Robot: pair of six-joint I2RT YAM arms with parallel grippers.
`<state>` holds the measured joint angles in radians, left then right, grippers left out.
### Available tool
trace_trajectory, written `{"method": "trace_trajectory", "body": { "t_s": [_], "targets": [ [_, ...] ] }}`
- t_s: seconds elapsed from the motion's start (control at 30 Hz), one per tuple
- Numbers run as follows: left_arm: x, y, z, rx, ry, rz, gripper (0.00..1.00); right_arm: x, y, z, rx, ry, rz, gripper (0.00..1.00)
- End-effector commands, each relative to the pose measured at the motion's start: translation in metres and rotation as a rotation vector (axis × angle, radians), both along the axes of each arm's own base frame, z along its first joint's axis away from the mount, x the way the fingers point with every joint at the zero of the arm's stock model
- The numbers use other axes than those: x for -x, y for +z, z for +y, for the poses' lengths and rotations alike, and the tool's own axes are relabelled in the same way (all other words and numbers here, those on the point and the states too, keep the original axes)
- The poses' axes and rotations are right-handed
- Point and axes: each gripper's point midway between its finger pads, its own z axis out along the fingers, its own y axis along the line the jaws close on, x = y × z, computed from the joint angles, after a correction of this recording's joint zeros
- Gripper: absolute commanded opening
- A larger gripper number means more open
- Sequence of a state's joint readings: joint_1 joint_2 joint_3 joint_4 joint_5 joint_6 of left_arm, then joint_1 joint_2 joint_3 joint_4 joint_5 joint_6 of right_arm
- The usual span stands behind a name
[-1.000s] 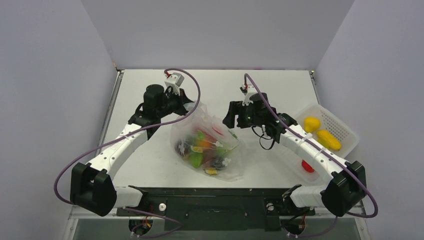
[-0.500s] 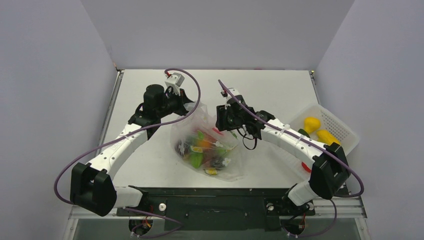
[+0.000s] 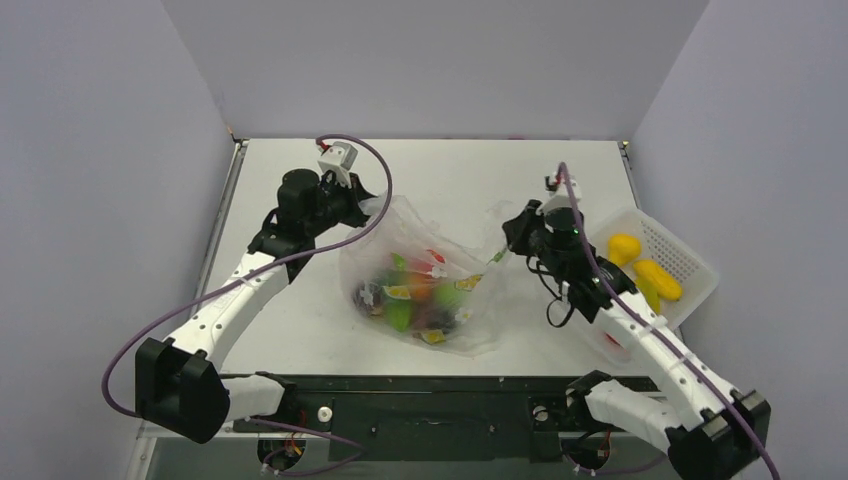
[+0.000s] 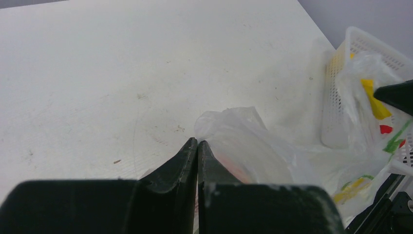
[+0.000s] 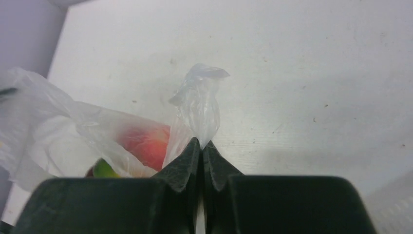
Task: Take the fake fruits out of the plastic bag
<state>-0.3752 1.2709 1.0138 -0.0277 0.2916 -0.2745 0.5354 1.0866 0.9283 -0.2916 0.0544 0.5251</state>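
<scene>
Top external view: the plastic bag [image 3: 455, 320] lies near the middle of the counter [image 3: 450, 170], its clear film printed with green-yellow slices and drawn out between the two arms. The left fingers [image 3: 366, 202] are closed on the bag's far-left corner; the right fingers [image 3: 511, 230] are closed on its far-right edge. The fake fruits [image 3: 412, 296] sit inside the bag as a cluster of red, orange, lime green and dark pieces, low in its near half. To the right of the bag, past the right arm, a white basket [image 3: 690, 262] stands at the counter's edge with yellow pieces [image 3: 624, 247] in it. Left wrist view: the left fingers [image 4: 189, 155] are pressed tip to tip with no gap showing, and a crumpled fold of the bag's film [image 4: 233, 134] rises just beyond and to the right of their tips, touching them. A reddish tint shows through the film beside the tips. The basket's perforated wall [image 4: 336, 97] stands behind the bag at the right edge of this view. Right wrist view: the right fingers [image 5: 191, 158] are likewise fully closed, pinching a twisted tuft of film [image 5: 200, 100] that stands up from between their tips. To the left of the tuft, inside the bag, a red fruit [image 5: 145, 141] and a bit of lime green [image 5: 102, 168] show blurred through the film.
</scene>
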Motion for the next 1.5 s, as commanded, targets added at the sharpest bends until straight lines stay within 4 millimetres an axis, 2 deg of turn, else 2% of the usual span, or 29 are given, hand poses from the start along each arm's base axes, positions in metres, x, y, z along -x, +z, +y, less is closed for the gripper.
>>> {"method": "trace_trajectory", "body": {
  "t_s": [0.0,0.03,0.07,0.1,0.17,0.2,0.23,0.3,0.33,0.47,0.5,0.53,0.57,0.6,0.63,0.7,0.73,0.77,0.87,0.93,1.03,1.07,1.1,1.13,1.17,1.2,1.23,1.27,1.47],
  "targets": [
    [-0.007,0.032,0.016,0.022,0.063,-0.11,0.0,0.006,0.021,-0.017,-0.263,-0.089,-0.13,0.0],
    [-0.008,0.032,0.017,0.024,0.068,-0.109,0.0,0.015,0.03,-0.013,-0.328,-0.055,-0.166,0.0],
    [-0.009,0.033,0.02,0.029,0.075,-0.106,0.0,0.017,0.023,-0.011,-0.406,-0.058,-0.186,0.0],
    [-0.011,0.032,0.023,0.032,0.081,-0.104,0.0,0.024,0.032,-0.012,-0.461,-0.048,-0.229,0.0],
    [-0.011,0.031,0.024,0.036,0.079,-0.099,0.0,0.031,0.023,-0.016,-0.56,-0.065,-0.271,0.0],
    [-0.011,0.031,0.024,0.037,0.076,-0.095,0.0,0.032,0.038,-0.016,-0.632,-0.059,-0.324,0.0],
    [-0.01,0.03,0.022,0.036,0.064,-0.087,0.0,0.035,0.035,-0.017,-0.661,-0.064,-0.329,0.0],
    [-0.007,0.03,0.018,0.042,0.038,-0.079,0.0,0.034,0.046,-0.016,-0.693,-0.052,-0.361,0.0],
    [-0.005,0.031,0.016,0.055,0.033,-0.07,0.0,0.032,0.041,-0.014,-0.679,-0.054,-0.338,0.0],
    [0.016,0.025,0.011,0.126,0.0,0.085,0.21,0.029,0.034,-0.003,-0.569,-0.011,-0.249,0.0],
    [0.027,0.025,0.012,0.161,-0.001,0.135,0.33,0.029,0.034,-0.003,-0.536,-0.002,-0.235,0.0],
    [0.035,0.016,0.013,0.171,-0.005,0.174,0.39,0.03,0.032,0.0,-0.523,0.015,-0.222,0.0],
    [0.049,0.019,0.014,0.2,-0.018,0.202,0.49,0.031,0.032,0.002,-0.509,0.027,-0.217,0.0],
    [0.058,0.012,0.016,0.206,-0.025,0.233,0.54,0.033,0.031,0.004,-0.506,0.045,-0.212,0.0],
    [0.071,0.015,0.022,0.214,-0.015,0.25,0.63,0.035,0.029,0.005,-0.499,0.054,-0.209,0.0],
    [0.091,0.017,0.031,0.209,0.004,0.275,0.76,0.037,0.027,0.007,-0.493,0.075,-0.206,0.0],
    [0.101,0.015,0.034,0.201,0.011,0.301,0.79,0.039,0.026,0.008,-0.49,0.083,-0.204,0.0],
    [0.11,0.026,0.036,0.209,0.004,0.277,0.83,0.039,0.026,0.008,-0.485,0.087,-0.205,0.0],
    [0.132,0.038,0.035,0.23,-0.027,0.302,0.87,0.038,0.026,0.01,-0.47,0.1,-0.207,0.0],
    [0.137,0.051,0.031,0.273,-0.039,0.3,0.86,0.038,0.027,0.011,-0.466,0.106,-0.209,0.0],
    [0.132,0.071,0.025,0.257,0.045,0.257,0.87,0.038,0.03,0.013,-0.469,0.118,-0.215,0.0],
    [0.128,0.061,0.022,0.178,0.115,0.265,0.88,0.038,0.032,0.014,-0.472,0.121,-0.218,0.0],
    [0.135,0.079,0.01,0.16,0.099,0.229,0.88,0.037,0.032,0.014,-0.473,0.125,-0.218,0.0],
    [0.12,0.082,0.017,0.1,0.21,0.213,0.88,0.037,0.034,0.015,-0.475,0.127,-0.221,0.0],
    [0.124,0.084,0.006,0.067,0.198,0.209,0.88,0.037,0.035,0.015,-0.476,0.132,-0.22,0.0],
    [0.111,0.086,0.009,0.011,0.275,0.199,0.88,0.037,0.036,0.016,-0.477,0.132,-0.22,0.0],
    [0.112,0.083,0.004,-0.023,0.285,0.201,0.88,0.037,0.037,0.016,-0.478,0.134,-0.221,0.0],
    [0.1,0.087,0.003,-0.046,0.34,0.18,0.88,0.037,0.037,0.016,-0.478,0.135,-0.219,0.0],
    [0.064,0.097,-0.014,-0.089,0.414,0.064,0.87,0.041,0.046,0.012,-0.485,0.123,-0.231,0.0]
  ]
}}
